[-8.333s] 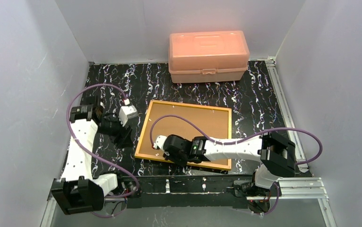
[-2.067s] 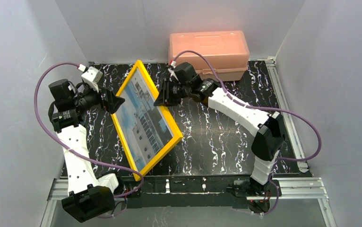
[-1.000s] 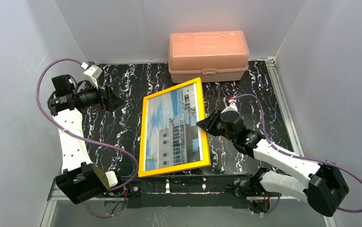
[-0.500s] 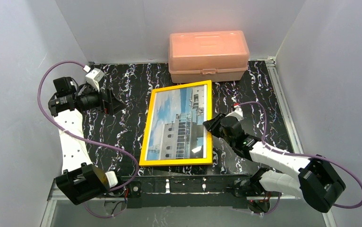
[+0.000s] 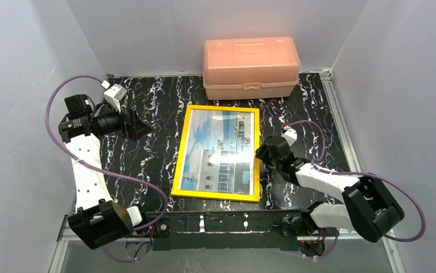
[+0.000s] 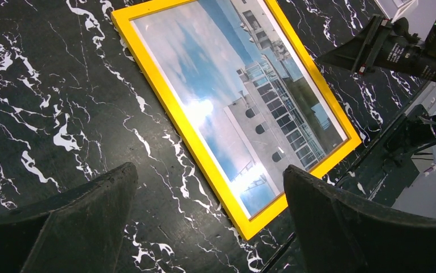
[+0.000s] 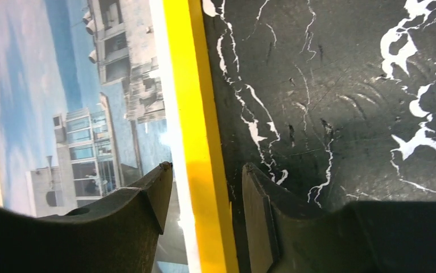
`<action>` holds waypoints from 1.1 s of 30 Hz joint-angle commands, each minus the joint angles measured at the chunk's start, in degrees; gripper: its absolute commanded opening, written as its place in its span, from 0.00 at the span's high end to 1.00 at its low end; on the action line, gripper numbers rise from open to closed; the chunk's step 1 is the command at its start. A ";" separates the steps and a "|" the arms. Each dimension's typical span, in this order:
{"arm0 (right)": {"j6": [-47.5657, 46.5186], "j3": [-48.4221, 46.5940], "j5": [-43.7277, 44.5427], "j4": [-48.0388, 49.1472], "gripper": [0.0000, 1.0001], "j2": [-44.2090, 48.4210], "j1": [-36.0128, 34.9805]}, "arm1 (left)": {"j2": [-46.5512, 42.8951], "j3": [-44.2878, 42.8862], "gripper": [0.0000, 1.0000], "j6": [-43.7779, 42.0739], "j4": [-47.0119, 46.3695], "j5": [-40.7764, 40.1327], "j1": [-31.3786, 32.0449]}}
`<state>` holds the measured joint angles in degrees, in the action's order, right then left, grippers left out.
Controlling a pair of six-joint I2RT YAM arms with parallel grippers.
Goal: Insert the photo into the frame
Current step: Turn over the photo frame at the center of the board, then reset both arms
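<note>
Right, top view: the frame [image 5: 216, 197] lies flat, face up, mid-surface [image 5: 159, 102], with the photo [image 5: 218, 151] already behind its pane, so your job looks done bar backing off. Left wrist: the left pincer [image 6: 207, 170] is wide apart and empty, hanging off the frame's side, out of the way. Right wrist: the right pincer [image 7: 204, 170] is apart, its fingers [image 7: 142, 199] straddling the yellow rail, one over the pane and one over bare surface. No visible squeeze; it's probably there to square the frame.

Arms check: both reach out over the table, jaws apart on each.
The left gripper [image 5: 138, 126] is raised at the left, fingers [image 6: 90, 196] spread wide; the right gripper [image 5: 260, 152] sits low, forearm near level, fingers [image 7: 139, 199] parted narrowly.
</note>
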<state>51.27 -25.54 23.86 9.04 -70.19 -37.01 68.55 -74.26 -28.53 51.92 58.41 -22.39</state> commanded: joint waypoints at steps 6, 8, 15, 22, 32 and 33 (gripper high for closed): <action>-8.34 -7.56 -2.58 -3.64 0.28 -0.63 4.39 | -0.04 2.28 0.01 -0.23 1.69 -1.48 -0.28; -11.17 -10.21 -2.33 -5.72 0.06 -0.94 5.41 | 1.04 3.25 0.01 1.27 0.52 -3.57 -0.27; -19.30 -15.96 13.99 -10.57 0.01 -2.72 7.98 | 7.30 10.31 0.02 15.09 -11.89 -21.00 4.24; -28.13 -14.30 31.81 -2.49 0.01 -8.75 9.43 | 17.98 10.36 0.01 27.09 -19.70 -37.83 14.09; -34.73 -7.32 29.69 14.24 0.01 -11.31 20.16 | 6.94 38.88 0.01 30.38 -72.31 -42.63 14.83; -36.25 -6.31 29.42 17.50 0.01 -11.32 20.91 | 7.76 39.70 0.02 30.23 -73.44 -42.44 14.83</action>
<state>20.64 -35.88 53.12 12.56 -83.18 -19.16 77.28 -39.53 0.43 -0.82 18.00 -7.75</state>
